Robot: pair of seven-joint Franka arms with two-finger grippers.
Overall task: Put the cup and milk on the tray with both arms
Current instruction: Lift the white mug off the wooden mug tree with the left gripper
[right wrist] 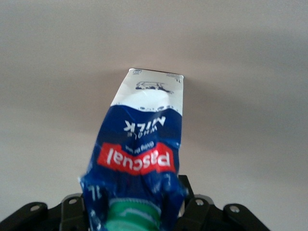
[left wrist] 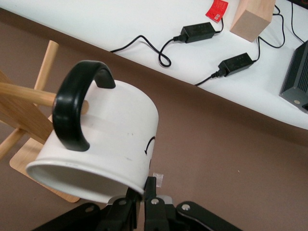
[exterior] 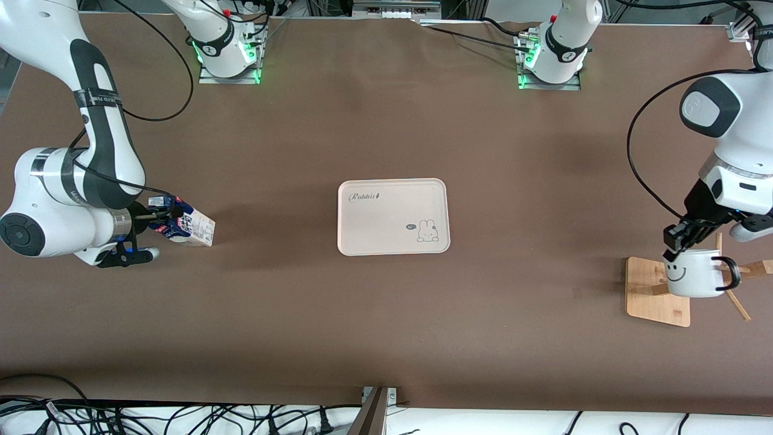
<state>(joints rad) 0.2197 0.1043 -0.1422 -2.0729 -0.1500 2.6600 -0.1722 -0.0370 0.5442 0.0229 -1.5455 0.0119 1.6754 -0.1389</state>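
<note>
The cream tray [exterior: 392, 216] lies flat in the middle of the table. Toward the right arm's end, the blue and white milk [exterior: 194, 228] is resting on the table. My right gripper [exterior: 162, 220] is closing on its gable top; in the right wrist view the creased milk [right wrist: 139, 139] sits between the fingers of the right gripper [right wrist: 134, 192], green cap close to the camera. At the left arm's end, my left gripper [exterior: 676, 244] is shut on the rim of the white cup [exterior: 694, 275] over the wooden rack. One finger of the left gripper [left wrist: 144, 185] is inside the cup [left wrist: 115, 134], one outside; a peg tip shows in the black handle [left wrist: 72, 110].
The wooden rack base [exterior: 649, 290] with slanted pegs [exterior: 740, 302] stands under the cup. Power adapters [left wrist: 197, 32], cables and a wooden block [left wrist: 250, 19] lie on the white surface past the table edge. Both arm bases [exterior: 226, 45] stand along the edge farthest from the front camera.
</note>
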